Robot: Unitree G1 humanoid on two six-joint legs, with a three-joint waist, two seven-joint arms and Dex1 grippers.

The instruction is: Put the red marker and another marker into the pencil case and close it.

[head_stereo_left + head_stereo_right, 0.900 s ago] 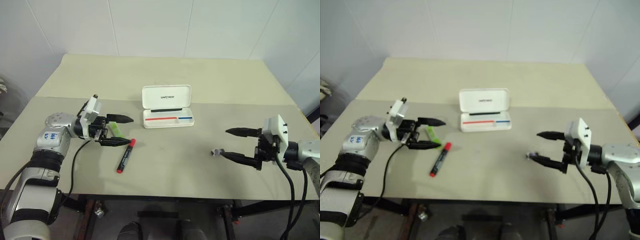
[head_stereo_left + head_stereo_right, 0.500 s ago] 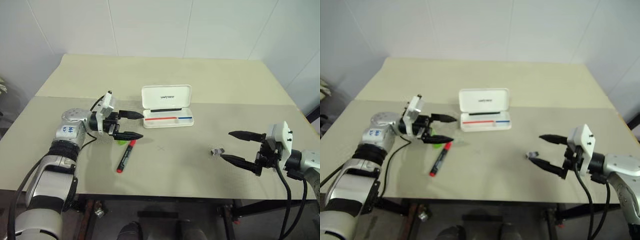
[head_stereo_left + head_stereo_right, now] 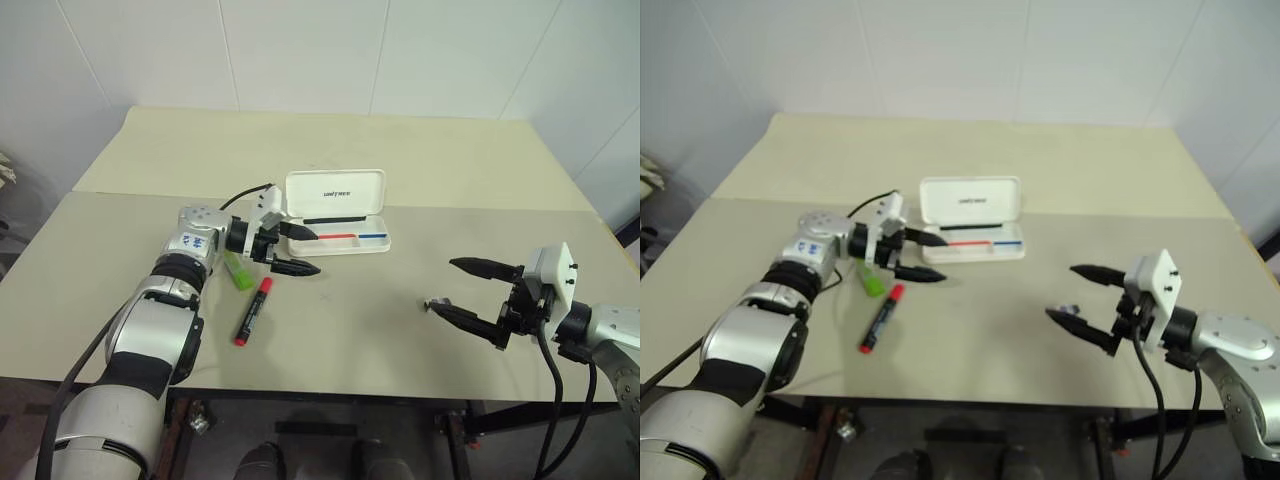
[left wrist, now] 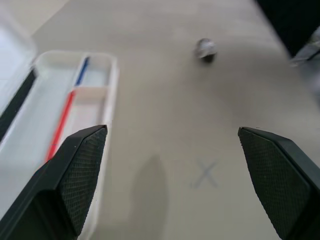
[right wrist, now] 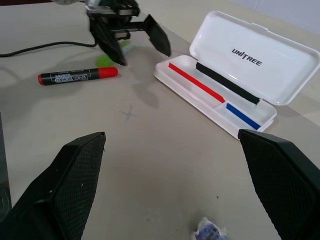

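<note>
A beige table point(image 3: 400, 150) stands against a white tiled wall point(image 3: 300, 50), with a small crumpled scrap point(image 5: 209, 232) and a pencilled cross point(image 5: 128, 114) on it.

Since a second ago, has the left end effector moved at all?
Yes. The left end effector has swung rightward from beside the green marker toward the open pencil case, its jaws open and empty; both markers lie on the table.

silver arms, black-fingered left tool point(image 3: 297, 250), black cables
</note>
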